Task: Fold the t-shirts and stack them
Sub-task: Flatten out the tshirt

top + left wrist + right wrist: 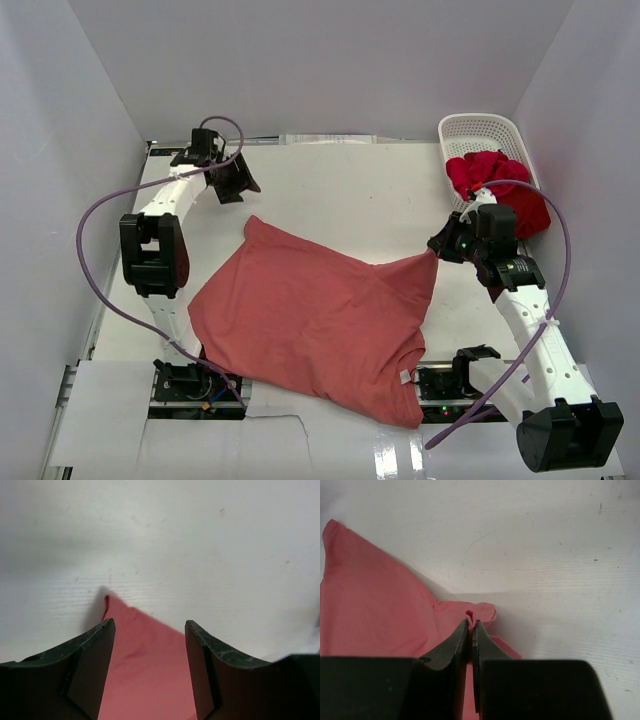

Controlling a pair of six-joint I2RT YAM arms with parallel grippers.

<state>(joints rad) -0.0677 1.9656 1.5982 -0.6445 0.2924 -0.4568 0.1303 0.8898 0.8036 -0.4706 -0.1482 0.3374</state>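
The white table [340, 190] takes up most of the top view, and the dusty salmon-red t-shirt [310, 320] lies spread across its near middle, rumpled and unfolded, with its collar end hanging over the near edge between the two arm bases. At the far right corner stands the white lattice basket [480, 130]. The bright crimson t-shirt [485, 170] is bunched over its near end, and the darker red t-shirt [528, 212] spills out just beside it, partly hidden behind the right arm. The right gripper [471, 622] has its fingers pressed together on a small pleat at the salmon shirt's right corner, which is lifted well off the table. The left gripper [149, 625] sits just beyond the shirt's far left corner, its fingers [92, 665] spread wide with nothing between them, and that corner lies flat on the table below the gap.
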